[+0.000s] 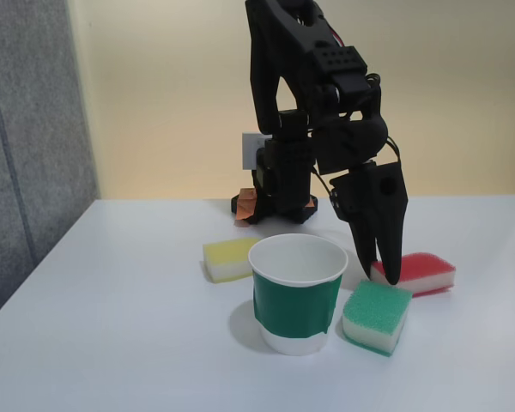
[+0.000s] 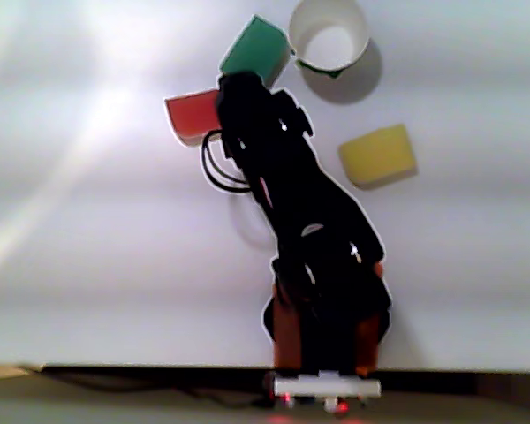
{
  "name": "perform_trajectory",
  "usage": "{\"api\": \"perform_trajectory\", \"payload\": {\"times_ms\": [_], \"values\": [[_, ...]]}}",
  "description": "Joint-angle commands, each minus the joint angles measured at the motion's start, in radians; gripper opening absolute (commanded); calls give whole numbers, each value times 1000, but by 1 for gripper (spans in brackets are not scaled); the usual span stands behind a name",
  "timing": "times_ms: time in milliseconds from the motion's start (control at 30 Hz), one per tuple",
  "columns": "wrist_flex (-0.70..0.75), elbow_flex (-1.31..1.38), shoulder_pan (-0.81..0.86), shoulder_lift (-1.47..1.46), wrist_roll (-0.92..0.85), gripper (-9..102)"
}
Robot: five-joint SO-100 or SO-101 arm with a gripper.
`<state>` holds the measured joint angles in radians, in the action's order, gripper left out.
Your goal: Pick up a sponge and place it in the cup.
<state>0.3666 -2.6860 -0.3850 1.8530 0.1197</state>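
A white table (image 1: 112,326) is seen in the fixed view, with the cup (image 1: 297,294) standing upright near the front, its mouth open and nothing visible inside. Just right of the cup a green sponge (image 1: 377,317) is placed, and farther right and a little farther back the sponge (image 1: 419,272) lies flat, red side up. A yellow sponge (image 1: 230,258) is set behind the cup to the left, partly hidden by its rim. The black arm (image 1: 300,103) is bent down from the far side, and the gripper (image 1: 381,266) is pointed downward at the left end of the sponge, its tips close above or against that end; contact cannot be judged there. The fingers (image 1: 391,236) are seen close together with only a narrow gap, and nothing is gripped between them. In the other view, taken from above, the cup (image 2: 329,34) is found at the top, the green sponge (image 2: 254,49) beside it to the left, the sponge (image 2: 192,115) lower left, partly covered by the arm (image 2: 300,203), and the yellow sponge (image 2: 377,155) to the right, well apart.
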Motion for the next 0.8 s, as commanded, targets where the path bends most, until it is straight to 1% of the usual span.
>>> {"api": "perform_trajectory", "payload": {"times_ms": [0, 133, 500, 767], "values": [[471, 75, -247, 305, -149, 29], [506, 84, -247, 316, -149, 29], [517, 106, -247, 299, -149, 29], [678, 152, -244, 370, -149, 29]]}}
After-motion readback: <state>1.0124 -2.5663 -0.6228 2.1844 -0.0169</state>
